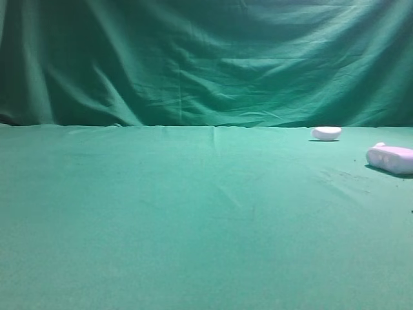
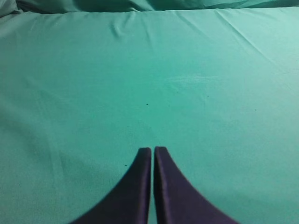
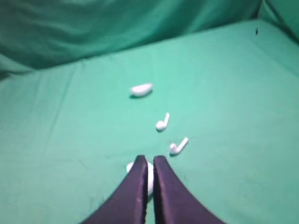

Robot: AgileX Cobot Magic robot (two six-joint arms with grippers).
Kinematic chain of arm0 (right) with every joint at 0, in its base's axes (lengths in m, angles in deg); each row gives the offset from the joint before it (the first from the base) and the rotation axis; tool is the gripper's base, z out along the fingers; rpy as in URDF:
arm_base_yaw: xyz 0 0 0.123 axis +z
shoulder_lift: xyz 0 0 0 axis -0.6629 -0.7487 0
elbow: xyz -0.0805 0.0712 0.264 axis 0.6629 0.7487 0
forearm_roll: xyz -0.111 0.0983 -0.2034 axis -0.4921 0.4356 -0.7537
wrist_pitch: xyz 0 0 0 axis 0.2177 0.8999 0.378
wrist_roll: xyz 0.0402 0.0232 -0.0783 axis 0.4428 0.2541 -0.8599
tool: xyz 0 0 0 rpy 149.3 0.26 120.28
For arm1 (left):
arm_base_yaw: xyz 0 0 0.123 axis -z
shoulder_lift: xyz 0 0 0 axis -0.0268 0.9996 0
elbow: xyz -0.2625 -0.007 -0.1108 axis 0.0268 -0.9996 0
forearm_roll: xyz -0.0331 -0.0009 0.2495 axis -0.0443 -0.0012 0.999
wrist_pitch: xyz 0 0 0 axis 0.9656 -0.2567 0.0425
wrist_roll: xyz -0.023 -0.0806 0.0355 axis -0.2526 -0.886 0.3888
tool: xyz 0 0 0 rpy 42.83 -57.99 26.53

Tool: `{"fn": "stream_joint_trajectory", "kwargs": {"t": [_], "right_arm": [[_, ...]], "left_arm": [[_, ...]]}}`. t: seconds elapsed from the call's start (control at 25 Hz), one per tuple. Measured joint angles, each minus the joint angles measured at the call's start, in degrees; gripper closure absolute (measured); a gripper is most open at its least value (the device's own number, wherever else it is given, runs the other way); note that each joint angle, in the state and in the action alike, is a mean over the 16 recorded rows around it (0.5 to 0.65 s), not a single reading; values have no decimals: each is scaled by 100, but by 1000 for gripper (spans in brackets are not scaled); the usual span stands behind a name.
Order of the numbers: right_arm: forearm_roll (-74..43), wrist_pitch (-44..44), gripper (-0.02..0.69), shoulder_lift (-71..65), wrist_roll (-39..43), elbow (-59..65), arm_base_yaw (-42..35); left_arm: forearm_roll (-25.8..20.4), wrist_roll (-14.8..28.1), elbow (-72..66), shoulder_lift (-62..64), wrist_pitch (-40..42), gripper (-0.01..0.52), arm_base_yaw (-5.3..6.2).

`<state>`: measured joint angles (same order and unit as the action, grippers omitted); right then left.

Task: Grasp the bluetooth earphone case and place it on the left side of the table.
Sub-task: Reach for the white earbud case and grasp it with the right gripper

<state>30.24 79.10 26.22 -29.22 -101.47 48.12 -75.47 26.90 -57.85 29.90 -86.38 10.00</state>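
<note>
The bluetooth earphone case (image 1: 390, 159), a white, faintly lilac oblong, lies on the green table (image 1: 193, 213) at the far right edge of the exterior view. In the right wrist view only a white patch of the case (image 3: 130, 167) shows, behind and between my dark fingers. My right gripper (image 3: 147, 159) is shut with its tips just in front of the case, and nothing is clamped between them. My left gripper (image 2: 153, 149) is shut over bare green cloth. Neither gripper shows in the exterior view.
A small white half-dome lump (image 1: 326, 133) sits behind and to the left of the case, also seen as the lump (image 3: 141, 89) in the right wrist view. Two white earbuds (image 3: 162, 122) (image 3: 178, 146) lie between lump and case. A green backdrop (image 1: 206, 58) hangs behind the table.
</note>
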Motion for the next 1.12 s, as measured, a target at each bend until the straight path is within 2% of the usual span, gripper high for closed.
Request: {"fn": "stream_joint_trajectory", "kwargs": {"t": [0.36,0.56,0.72,1.12], "right_arm": [[-265,1108,665,-2476,-524,-1243,575],[-439,1661,625,-3680,-669,-1939,959],[-537,1936,525,-4530,-621,-2430,1168],[-673,2123,189,-6084,-282,-3265,1236]], "left_arm": [[0,0,0,0,0,514,0],[0,0,0,0,0,514,0],[0,0,0,0,0,514,0],[0,0,0,0,0,514,0]]}}
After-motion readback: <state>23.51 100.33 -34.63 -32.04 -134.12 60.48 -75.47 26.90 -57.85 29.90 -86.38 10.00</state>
